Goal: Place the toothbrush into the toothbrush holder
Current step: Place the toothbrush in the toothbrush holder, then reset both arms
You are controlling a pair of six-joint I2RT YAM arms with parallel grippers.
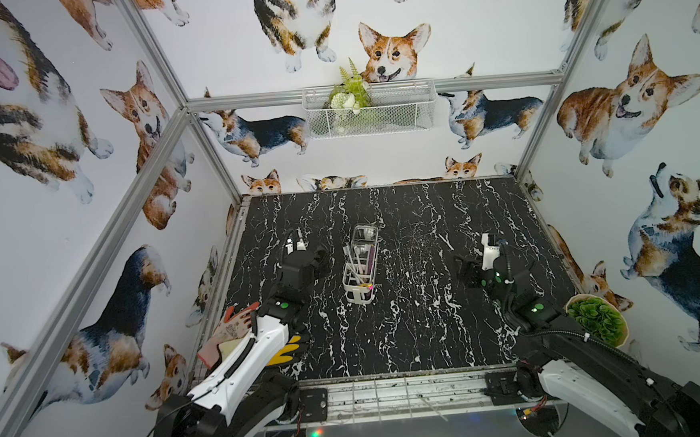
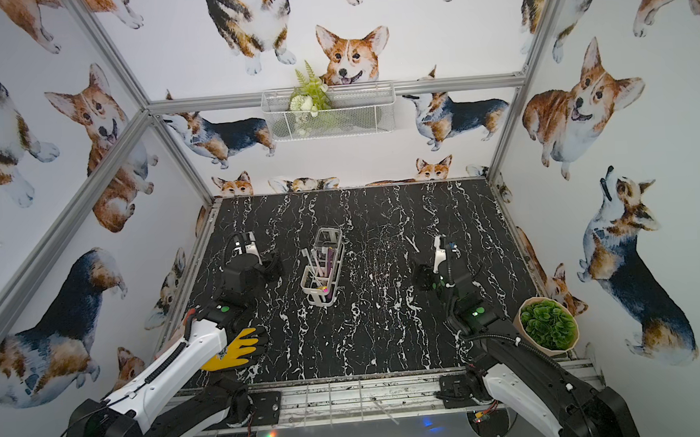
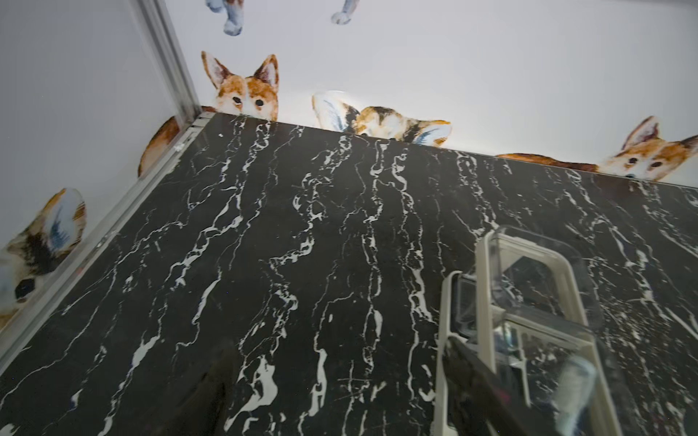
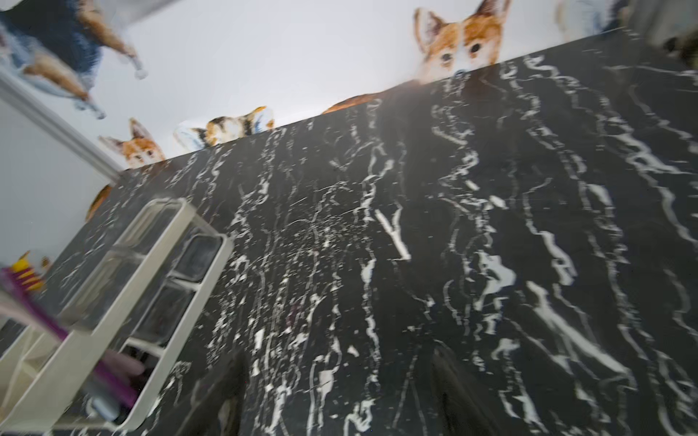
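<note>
The toothbrush holder [image 1: 357,297] [image 2: 318,298], a long white-framed caddy with clear walls, stands mid-table. Several toothbrushes [image 1: 362,260] [image 2: 325,264], white, pink and purple, stand upright in its near compartments. My left gripper [image 1: 320,258] [image 2: 274,265] hovers just left of the holder, open and empty. In the left wrist view the left gripper [image 3: 340,396] has one finger against the holder [image 3: 487,302], with a blurred brush head [image 3: 574,389] beside it. My right gripper [image 1: 466,268] [image 2: 419,271] is open and empty, well right of the holder. In the right wrist view the right gripper [image 4: 340,396] is over bare marble, with the holder [image 4: 181,287] off to one side.
A pink-and-red glove [image 1: 230,326] and a yellow glove [image 1: 283,352] [image 2: 235,349] lie at the front left under the left arm. A potted green plant [image 1: 598,321] [image 2: 548,326] stands at the front right corner. A white wire-mesh basket [image 1: 368,108] with flowers hangs on the back wall.
</note>
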